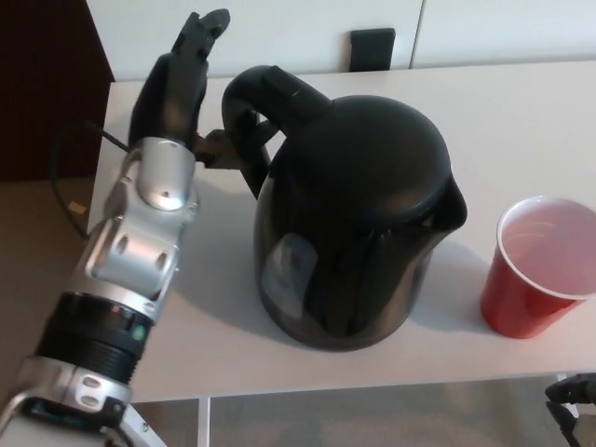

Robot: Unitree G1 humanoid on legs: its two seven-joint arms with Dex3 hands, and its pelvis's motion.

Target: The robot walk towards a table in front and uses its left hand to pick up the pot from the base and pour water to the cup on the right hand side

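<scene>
The black pot point(358, 219) stands upright on the white table point(521, 112), its handle point(256, 102) turned to the back left. Whatever it rests on is hidden beneath it. My left hand point(172, 102) is just left of the handle, open, fingers stretched toward the wall and thumb point(216, 147) pointing at the handle without gripping it. The red cup point(538, 270) stands to the pot's right with pale liquid inside. A black sliver of my right hand point(575, 399) shows at the bottom right corner.
A black cable point(67, 182) loops off the table's left edge. A black block point(372, 47) sits against the white wall behind the table. The table's front edge runs just below the pot and cup; brown floor lies to the left.
</scene>
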